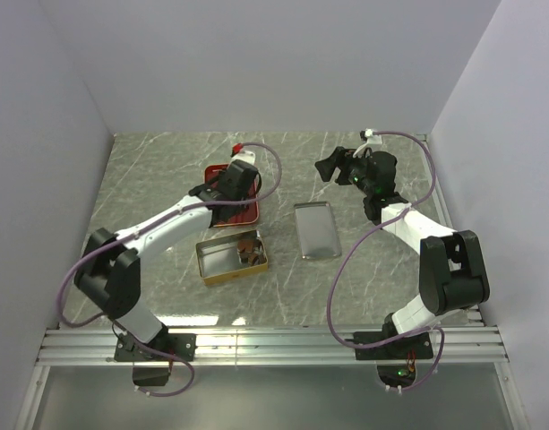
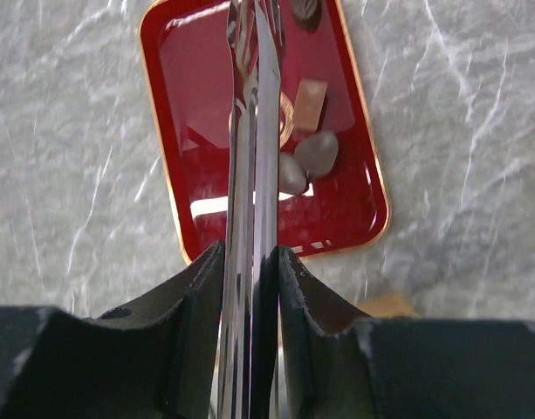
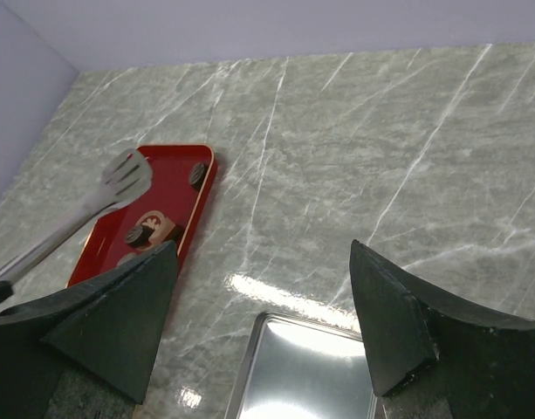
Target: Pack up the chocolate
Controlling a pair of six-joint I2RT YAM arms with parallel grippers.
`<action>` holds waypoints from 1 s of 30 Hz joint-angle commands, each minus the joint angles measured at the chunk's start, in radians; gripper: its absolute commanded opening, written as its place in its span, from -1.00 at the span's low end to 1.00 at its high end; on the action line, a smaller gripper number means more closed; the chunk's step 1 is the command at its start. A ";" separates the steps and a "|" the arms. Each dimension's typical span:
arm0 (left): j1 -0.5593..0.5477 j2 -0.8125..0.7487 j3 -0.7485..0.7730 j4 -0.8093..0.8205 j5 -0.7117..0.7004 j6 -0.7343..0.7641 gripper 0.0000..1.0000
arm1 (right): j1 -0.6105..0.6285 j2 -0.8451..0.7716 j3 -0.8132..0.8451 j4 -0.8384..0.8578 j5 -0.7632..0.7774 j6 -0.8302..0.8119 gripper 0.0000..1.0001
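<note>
My left gripper [image 2: 250, 253] is shut on a pair of metal tongs [image 2: 254, 131], whose closed tips reach over the red tray [image 2: 197, 166]. Chocolate pieces lie on the tray: a tan block [image 2: 309, 105], two roundish ones [image 2: 318, 153] just right of the tongs, and a dark one [image 2: 306, 9] at the far end. In the top view, the left gripper [image 1: 231, 184] hovers over the tray [image 1: 252, 215], and the gold tin [image 1: 216, 262] in front holds several chocolate pieces [image 1: 249, 248]. My right gripper [image 3: 263, 249] stands open and empty above the table.
A silver lid [image 1: 315, 230] lies flat between the arms, its near edge [image 3: 311, 375] below the right gripper. The right wrist view also shows the tray [image 3: 175, 179] and the tongs [image 3: 119, 185] at the left. Walls enclose the table on three sides.
</note>
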 commanded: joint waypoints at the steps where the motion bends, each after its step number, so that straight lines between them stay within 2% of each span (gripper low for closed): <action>1: -0.002 0.043 0.092 0.108 -0.047 0.077 -0.31 | 0.001 -0.040 0.013 0.016 0.020 -0.021 0.71; 12: -0.002 0.175 0.158 0.080 -0.087 0.092 -0.29 | 0.001 -0.030 0.021 0.013 0.014 -0.021 0.71; 30: -0.001 0.226 0.184 0.065 -0.036 0.098 -0.24 | 0.001 -0.033 0.021 0.012 0.008 -0.020 0.71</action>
